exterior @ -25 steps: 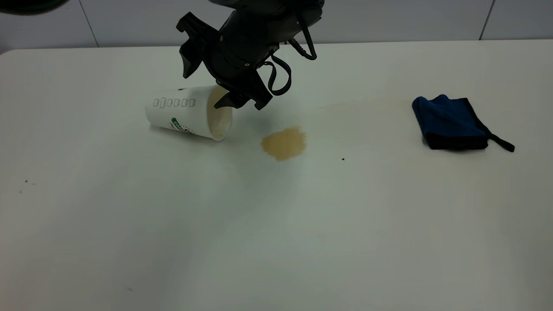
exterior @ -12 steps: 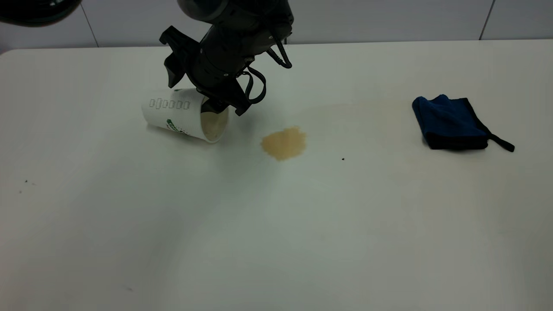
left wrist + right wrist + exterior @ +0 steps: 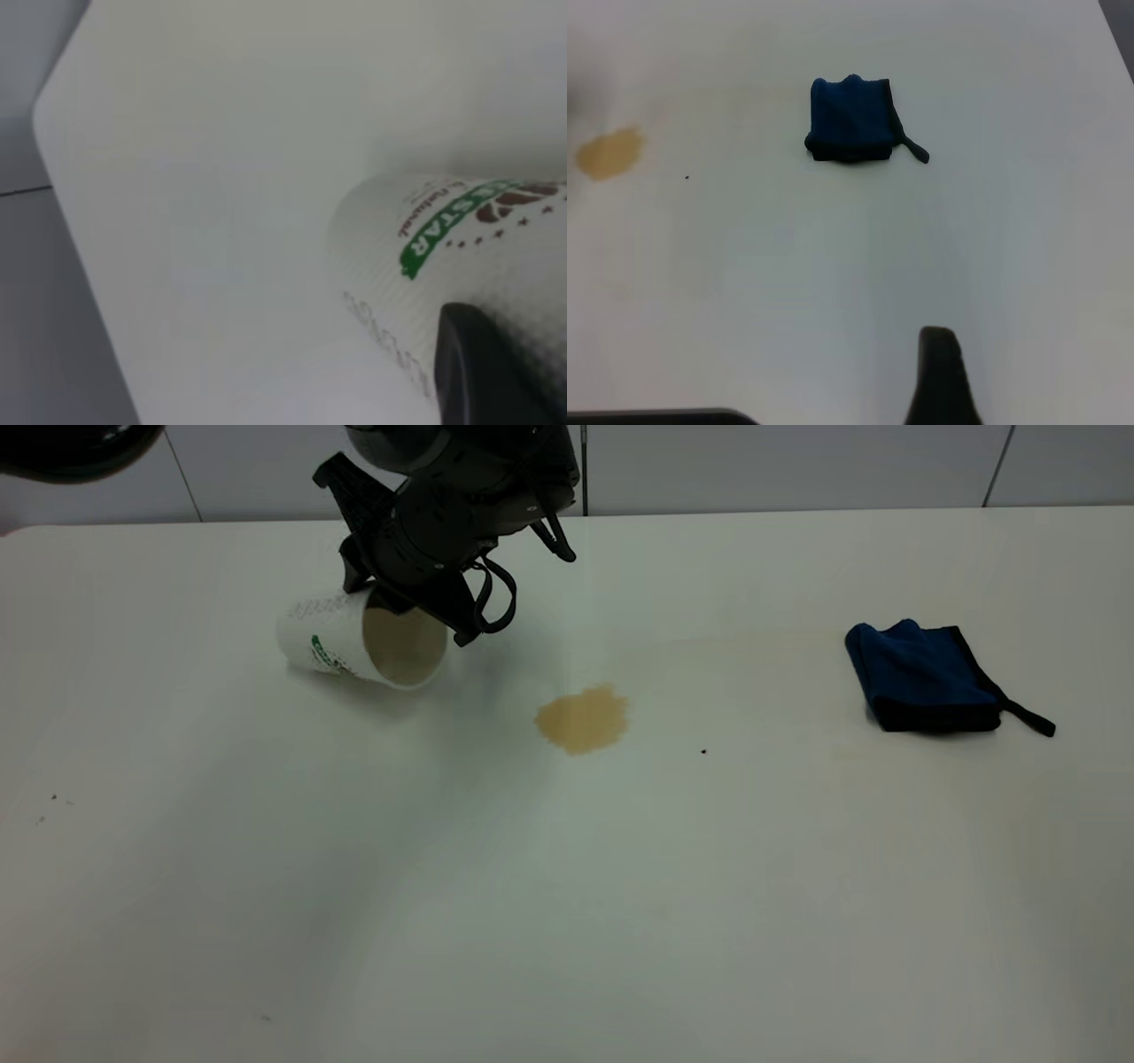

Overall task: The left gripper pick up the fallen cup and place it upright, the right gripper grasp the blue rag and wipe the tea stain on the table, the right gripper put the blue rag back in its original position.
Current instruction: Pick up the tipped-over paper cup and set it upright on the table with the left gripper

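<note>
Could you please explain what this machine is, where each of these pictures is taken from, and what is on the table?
This is a two-armed robot at a white table. The wide picture comes from a camera on the robot's own side, looking over the table; the other two come from cameras on each arm's wrist.

In the wide picture, the black left gripper is clamped on the rim of a white paper cup, which is tilted with its mouth towards the camera. The left wrist picture shows that cup close up, with its green logo and one dark finger.

To the cup's right lies a tan tea stain, and further right a folded blue rag, untouched.

The right wrist picture looks down on the rag and stain; the right gripper shows only partly there.
</note>
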{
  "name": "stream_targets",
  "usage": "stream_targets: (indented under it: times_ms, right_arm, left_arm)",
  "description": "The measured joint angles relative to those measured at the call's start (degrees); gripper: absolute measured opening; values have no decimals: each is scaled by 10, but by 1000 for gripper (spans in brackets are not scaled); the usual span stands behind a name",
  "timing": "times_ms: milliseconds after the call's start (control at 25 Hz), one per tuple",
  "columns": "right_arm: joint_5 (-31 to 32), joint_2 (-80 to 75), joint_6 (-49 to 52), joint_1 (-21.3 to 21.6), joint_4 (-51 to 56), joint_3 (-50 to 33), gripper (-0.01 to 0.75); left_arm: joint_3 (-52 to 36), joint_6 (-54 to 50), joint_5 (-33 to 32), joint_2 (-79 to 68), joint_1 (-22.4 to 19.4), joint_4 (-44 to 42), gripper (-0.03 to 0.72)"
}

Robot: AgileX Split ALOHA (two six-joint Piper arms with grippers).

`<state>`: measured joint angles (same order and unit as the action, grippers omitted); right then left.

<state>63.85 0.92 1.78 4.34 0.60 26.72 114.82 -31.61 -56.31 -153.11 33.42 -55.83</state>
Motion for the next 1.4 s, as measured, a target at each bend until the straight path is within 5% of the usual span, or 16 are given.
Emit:
stream_targets:
  times_ms: [200,400,760,1160,1400]
  right_arm:
    - [0,0,0,0,0,0,584]
    - [0,0,0,0,1,0,584]
    - [0,0,0,0,1,0,584]
    - [0,0,0,0,1,0,584]
    - [0,0,0,0,1,0,584]
  left_arm:
    - [27,25,-41,3,-1,-8,7]
    - [56,160,-55,51,-6,66,6]
    - [74,425,-17,125,-90,385,6]
    - [74,483,-16,124,-209,603,6]
    - [75,498,1,97,-227,646,8]
